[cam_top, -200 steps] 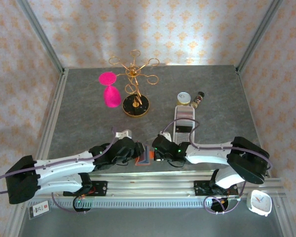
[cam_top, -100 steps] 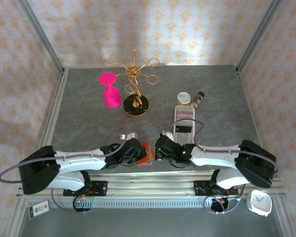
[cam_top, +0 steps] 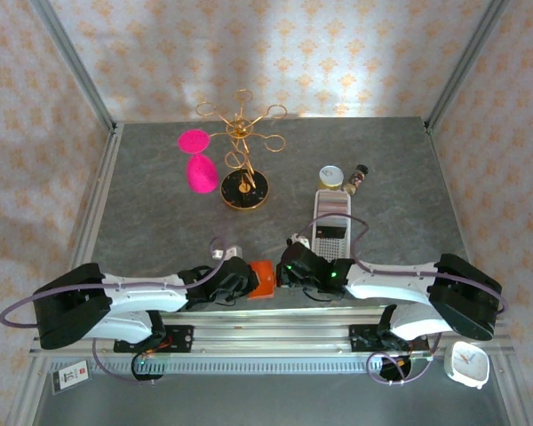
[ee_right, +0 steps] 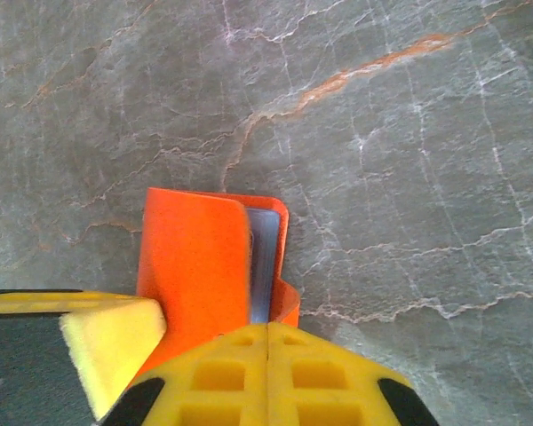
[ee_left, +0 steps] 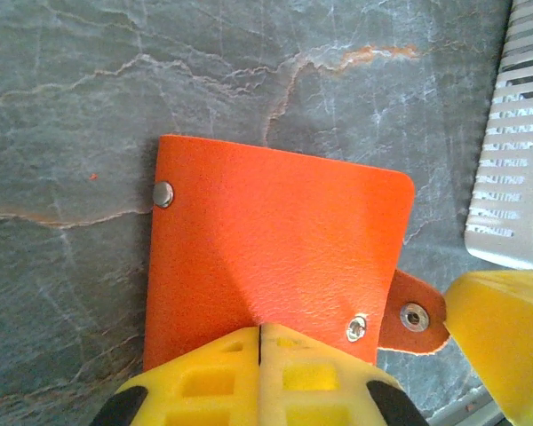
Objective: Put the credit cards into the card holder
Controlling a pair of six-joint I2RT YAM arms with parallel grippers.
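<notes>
The orange card holder (cam_top: 263,279) lies folded on the grey table near the front edge, cover up, with its snap strap (ee_left: 411,313) sticking out to the right. My left gripper (ee_left: 259,342) is shut, its yellow tips resting on the cover's near edge, where the leather creases. My right gripper (ee_right: 268,342) is shut too, right at the holder's (ee_right: 195,257) strap side. The grey-blue pockets (ee_right: 263,257) show between the two covers. The credit cards are hidden. In the top view the left gripper (cam_top: 245,282) and right gripper (cam_top: 284,271) flank the holder.
A long white slotted tray (cam_top: 330,226) lies just behind my right gripper. Farther back are a gold stand on a black base (cam_top: 244,188), a pink glass (cam_top: 200,169), a small jar (cam_top: 331,177) and a bottle (cam_top: 359,176). The metal rail (cam_top: 266,319) runs along the near edge.
The card holder went from lying open with its blue inside showing to folded with the orange cover up. My left gripper closed and came down onto it; the right gripper stayed shut.
</notes>
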